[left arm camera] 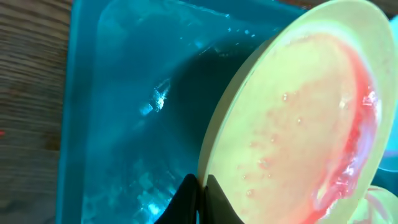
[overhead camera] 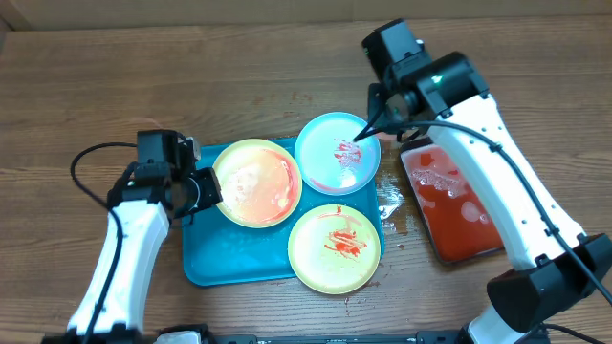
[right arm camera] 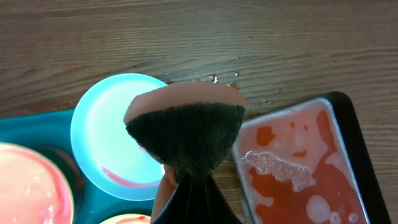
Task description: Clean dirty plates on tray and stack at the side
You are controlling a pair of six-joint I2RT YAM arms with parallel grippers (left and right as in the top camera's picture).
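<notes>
Above the turquoise tray point(overhead camera: 206, 253), a pale yellow plate point(overhead camera: 256, 182) is clamped at its rim by the left fingers point(left arm camera: 184, 202). A sponge point(right arm camera: 186, 130) is gripped by the right fingers point(right arm camera: 194, 202) above the light blue plate point(overhead camera: 337, 153), which is smeared red at the tray's far right corner. A second yellow plate point(overhead camera: 335, 247) is laid at the near right corner, beside a black tray point(right arm camera: 356, 130) on the wooden surface point(overhead camera: 96, 76).
</notes>
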